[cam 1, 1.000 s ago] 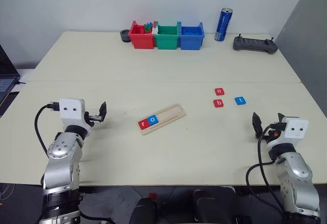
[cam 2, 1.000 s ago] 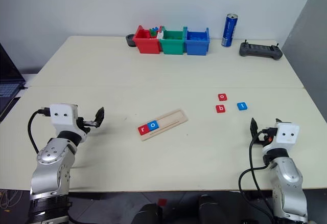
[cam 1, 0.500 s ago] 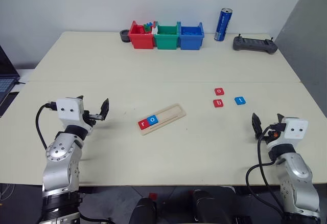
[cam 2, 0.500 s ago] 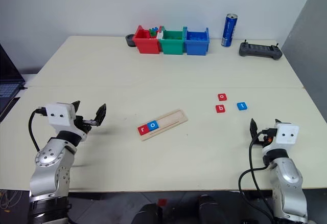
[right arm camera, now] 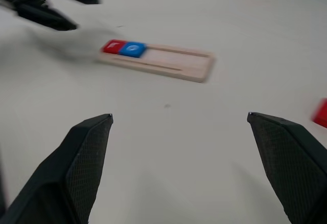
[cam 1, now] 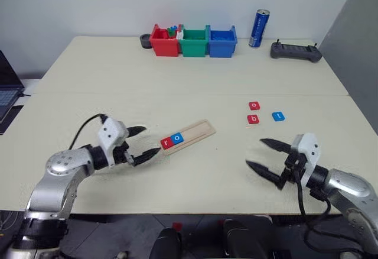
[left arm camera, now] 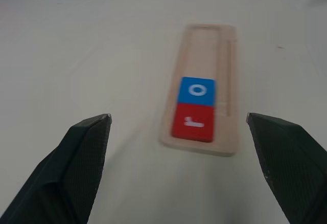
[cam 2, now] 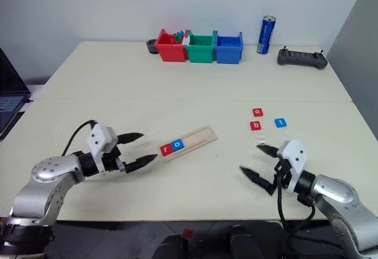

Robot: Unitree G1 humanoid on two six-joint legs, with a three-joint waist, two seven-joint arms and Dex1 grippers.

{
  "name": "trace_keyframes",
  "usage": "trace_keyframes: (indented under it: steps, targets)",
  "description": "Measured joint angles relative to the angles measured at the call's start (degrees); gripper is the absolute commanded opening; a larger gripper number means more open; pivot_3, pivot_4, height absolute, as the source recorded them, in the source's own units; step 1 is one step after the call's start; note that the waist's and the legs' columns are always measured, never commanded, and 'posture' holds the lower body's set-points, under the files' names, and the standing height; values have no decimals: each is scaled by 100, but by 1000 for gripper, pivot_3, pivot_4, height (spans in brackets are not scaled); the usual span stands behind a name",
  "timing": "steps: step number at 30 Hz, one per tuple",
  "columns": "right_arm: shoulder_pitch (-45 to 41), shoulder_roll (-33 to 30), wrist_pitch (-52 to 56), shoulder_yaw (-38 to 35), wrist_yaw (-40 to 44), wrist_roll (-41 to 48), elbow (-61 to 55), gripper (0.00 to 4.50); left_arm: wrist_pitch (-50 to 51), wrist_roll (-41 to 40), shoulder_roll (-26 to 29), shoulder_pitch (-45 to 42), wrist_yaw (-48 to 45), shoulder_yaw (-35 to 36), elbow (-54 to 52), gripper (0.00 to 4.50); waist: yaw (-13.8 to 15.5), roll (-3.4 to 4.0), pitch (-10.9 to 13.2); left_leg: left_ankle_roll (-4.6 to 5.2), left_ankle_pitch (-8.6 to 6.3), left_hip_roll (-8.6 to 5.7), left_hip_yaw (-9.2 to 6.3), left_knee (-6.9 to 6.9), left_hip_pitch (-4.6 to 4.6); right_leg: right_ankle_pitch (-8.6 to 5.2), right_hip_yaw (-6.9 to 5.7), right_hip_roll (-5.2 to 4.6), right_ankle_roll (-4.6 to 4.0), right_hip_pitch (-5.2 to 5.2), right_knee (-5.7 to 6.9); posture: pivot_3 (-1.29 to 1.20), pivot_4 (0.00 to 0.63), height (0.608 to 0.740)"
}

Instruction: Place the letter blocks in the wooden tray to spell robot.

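The wooden tray [cam 1: 189, 136] lies slanted at the table's middle, holding a red "r" block [cam 1: 166, 143] and a blue "o" block [cam 1: 176, 138] at its near-left end. Three loose letter blocks lie to the right: a red "o" [cam 1: 253, 105], a red "b" [cam 1: 253, 119] and a blue "t" [cam 1: 277, 116]. My left gripper [cam 1: 140, 145] is open and empty, pointing right at the tray's left end. My right gripper [cam 1: 264, 157] is open and empty, pointing left, nearer than the loose blocks. In the left wrist view the tray [left arm camera: 207, 81] lies between my fingers.
Red [cam 1: 163, 41], green [cam 1: 194, 41] and blue [cam 1: 222, 41] bins stand in a row at the far edge with a blue can [cam 1: 257, 28] and a black controller [cam 1: 295, 51] to their right. A laptop edge [cam 1: 7, 87] shows at far left.
Both grippers swung inward toward the table's middle: the left one turned right to face the tray, the right one turned left. The blocks and the tray have not moved.
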Motion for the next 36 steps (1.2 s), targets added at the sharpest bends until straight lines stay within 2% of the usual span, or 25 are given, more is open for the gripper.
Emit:
trace_keyframes:
  steps: [3, 10, 22, 30, 35, 36]
  targets:
    - [-154, -207, 242, 21, 149, 152, -218, 4480, 51, 146, 15, -370, -216, -312, 354, 4500, -5, -1, 0, 0, 0, 0, 3, -1, 0, 0, 2, 1, 0, 0, -1, 0, 150, 740]
    - [-231, -226, 365, 18, 141, 199, -495, 4480, -12, 830, -76, -812, -331, -1031, 1248, 4500, -9, -3, 2, 1, -1, 2, 0, -2, -5, 0, 1, 2, -1, -4, -3, 0, 150, 740]
    - [-48, -216, 361, 4, 107, 197, -786, 4480, -367, 1236, -213, -1371, -509, -1288, 1858, 4500, 15, -4, 0, 0, 0, 1, 0, 1, 1, 0, 0, 2, 0, 2, 1, 0, 150, 740]
    - [-290, -190, 386, 87, 20, 198, -794, 4480, -125, 1436, -294, -1646, -635, -1482, 1932, 4500, 52, -1, -6, 1, 0, -1, 0, 5, 4, 0, 0, 1, 0, 8, 1, 0, 150, 740]
    - [-428, -188, 485, 181, -21, 214, -794, 4500, -82, 1501, -294, -1725, -762, -1584, 1924, 3390, 77, 2, -10, 0, 0, -1, 0, 5, 5, 0, 1, 0, 0, 8, 1, 0, 150, 740]
    - [-440, -188, 501, 190, -29, 220, -794, 4500, -80, 1512, -294, -1731, -766, -1586, 1926, 3386, 79, 2, -10, 0, 0, -1, 0, 4, 6, 0, 1, 1, 0, 8, 1, 0, 150, 740]
